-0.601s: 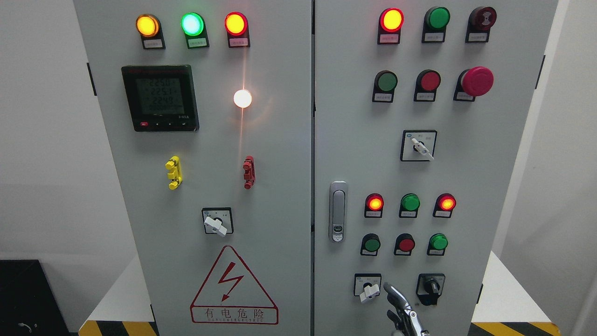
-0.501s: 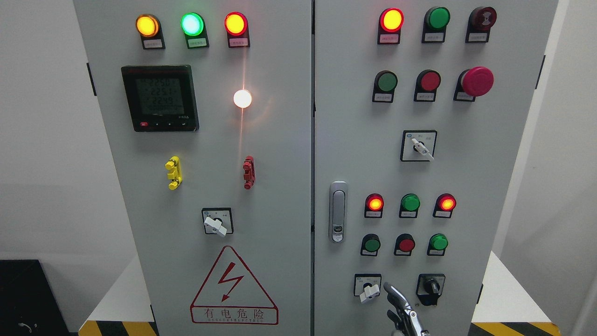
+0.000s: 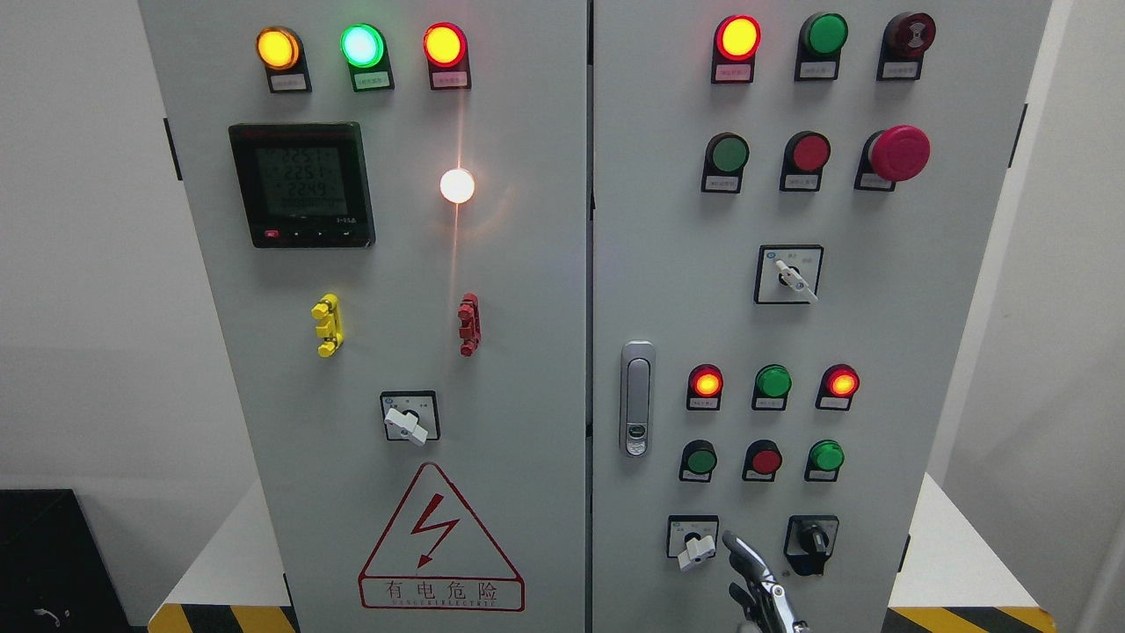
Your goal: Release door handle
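Note:
The silver door handle (image 3: 636, 398) lies flat and upright at the left edge of the grey cabinet's right door (image 3: 879, 352). Nothing touches it. My right hand (image 3: 756, 589) pokes up from the bottom edge, well below and to the right of the handle. One silver finger (image 3: 736, 549) stretches up-left, its tip just right of a white rotary switch (image 3: 696, 547). The hand holds nothing, and most of it is cut off by the frame. Both doors look closed. My left arm does not show.
The right door carries lit and unlit indicator lamps, a red mushroom button (image 3: 898, 153), and a black selector knob (image 3: 812, 538) close to my hand. The left door (image 3: 395, 352) has a meter (image 3: 302, 185) and a warning triangle (image 3: 439, 545). Yellow-black floor tape runs below.

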